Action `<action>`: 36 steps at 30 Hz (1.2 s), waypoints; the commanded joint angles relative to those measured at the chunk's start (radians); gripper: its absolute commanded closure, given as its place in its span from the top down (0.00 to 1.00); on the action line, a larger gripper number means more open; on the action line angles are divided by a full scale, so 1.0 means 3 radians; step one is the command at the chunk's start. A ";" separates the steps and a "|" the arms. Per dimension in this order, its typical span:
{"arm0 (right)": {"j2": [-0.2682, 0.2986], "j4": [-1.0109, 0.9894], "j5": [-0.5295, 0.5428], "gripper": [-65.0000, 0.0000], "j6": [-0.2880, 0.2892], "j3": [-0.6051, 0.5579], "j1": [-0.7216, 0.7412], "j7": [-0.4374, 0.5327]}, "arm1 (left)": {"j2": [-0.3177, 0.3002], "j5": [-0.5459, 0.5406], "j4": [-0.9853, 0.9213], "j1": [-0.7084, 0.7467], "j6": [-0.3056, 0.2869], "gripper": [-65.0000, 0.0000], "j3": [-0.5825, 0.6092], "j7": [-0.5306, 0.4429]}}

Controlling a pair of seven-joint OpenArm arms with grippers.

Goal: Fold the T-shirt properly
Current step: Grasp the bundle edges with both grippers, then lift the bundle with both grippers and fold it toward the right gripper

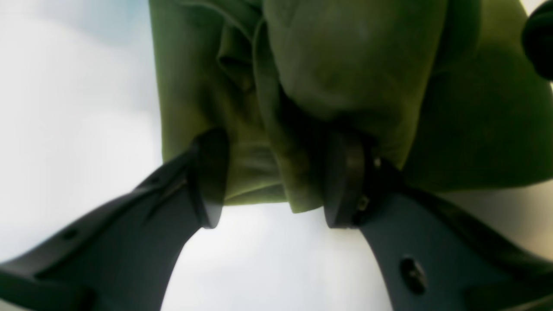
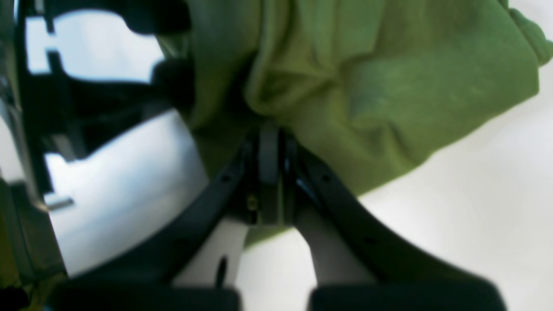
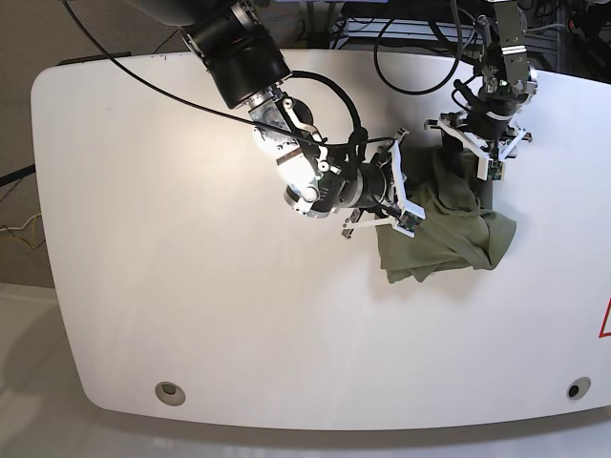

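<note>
Lying bunched on white tabletop (image 3: 191,286), right of centre: olive T-shirt (image 3: 449,234). Left end effector (image 1: 268,181) at shirt's far edge, jaws spread, fabric fold between them. Right end effector (image 2: 272,172) at shirt's left edge, jaws pressed together, pinching cloth. Both arms reach in from far side.

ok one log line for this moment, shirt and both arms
shirt: bunched on table, unfolded | left gripper: jaws wide around a fold | right gripper: jaws shut on shirt edge
</note>
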 commanded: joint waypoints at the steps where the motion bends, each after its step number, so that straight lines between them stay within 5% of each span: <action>1: -0.0042 0.0054 0.0064 0.01 -0.0004 0.0004 0.0076 0.0149 | 0.0030 0.0205 -0.0101 0.0070 -0.0021 0.50 0.0068 0.0463; 13: -0.0042 0.0054 0.0033 0.01 -0.0014 0.0025 0.0081 0.0246 | 0.0092 0.0210 -0.0101 0.0090 -0.0011 0.50 0.0503 0.0463; 22: -0.0028 -0.0002 0.0033 0.01 -0.0239 0.0260 0.0070 0.0369 | -0.0001 0.0210 -0.0096 0.0090 -0.0011 0.50 0.0498 0.0479; 36: -0.0017 -0.0073 0.0028 0.01 -0.0239 0.0736 0.0081 0.0604 | -0.0082 0.0210 -0.0111 0.0126 -0.0011 0.50 0.0503 0.0474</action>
